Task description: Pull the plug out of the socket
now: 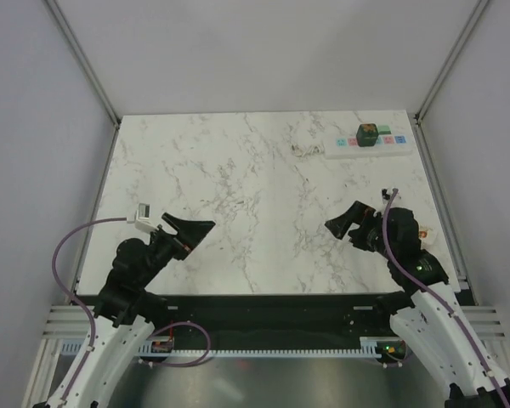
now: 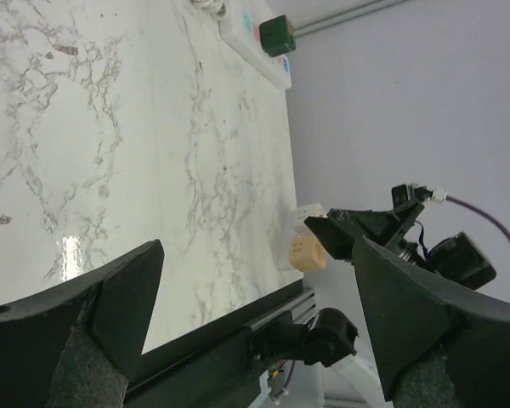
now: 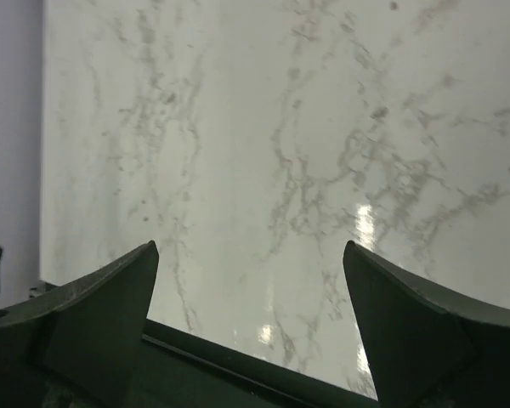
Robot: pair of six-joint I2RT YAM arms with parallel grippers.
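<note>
The socket, a long white power strip [image 1: 382, 144] with pastel outlets, lies at the table's far right. The dark green plug [image 1: 367, 134] sits in it, with an orange-yellow mark on top. Both also show at the top of the left wrist view, strip [image 2: 243, 36] and plug [image 2: 277, 35]. My left gripper [image 1: 191, 225] is open and empty over the near left of the table, far from the plug; its jaws stand wide apart [image 2: 257, 245]. My right gripper [image 1: 344, 217] is open and empty at the near right, short of the strip; its wrist view [image 3: 250, 246] shows only bare marble.
A short cord stub [image 1: 306, 150] curls at the strip's left end. A small beige-and-white cube [image 2: 307, 248] sits at the table's right edge beside my right arm [image 2: 391, 225]. White walls and metal posts [image 1: 83, 59] bound the marble table [image 1: 238, 195].
</note>
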